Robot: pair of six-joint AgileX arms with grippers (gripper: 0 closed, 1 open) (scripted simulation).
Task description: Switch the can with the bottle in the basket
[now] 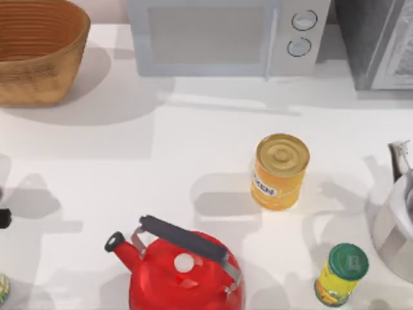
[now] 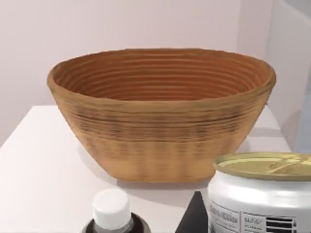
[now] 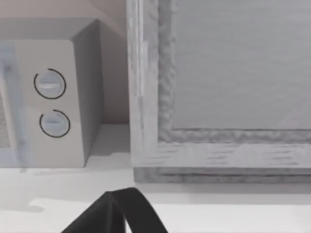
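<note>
Left fingers (image 2: pixel 193 219): one dark tip shows low in the left wrist view, and I can't tell how far open they are. Nothing is visibly held. The can (image 2: pixel 262 194) stands upright on the bench (image 2: pixel 43 165) just beside that tip, gold top up and white label facing the fingers. It's close enough that I'd read this as staging for a pick. A white-capped bottle (image 2: pixel 112 212) with dark shoulders stands upright on the tip's other side, close in and apart from the can. I can't confirm it's the one to swap. The basket (image 2: pixel 160 131) sits straight ahead of the left fingers, beyond both items and well apart from them. Its near wall hides the floor, so what's inside is unknown; the ribbed upper walls look bare. Right fingers (image 3: pixel 116 213): a dark tip low in the right wrist view, opening also unreadable, facing the microwave (image 3: pixel 53 102) and a grey appliance (image 3: pixel 233 73), far from the task items, so probably idle. My judgement is that neither half of the swap is finished, since the can is still outside the basket. The tight spacing between can and bottle is the risk: closing on one could knock the other.
</note>
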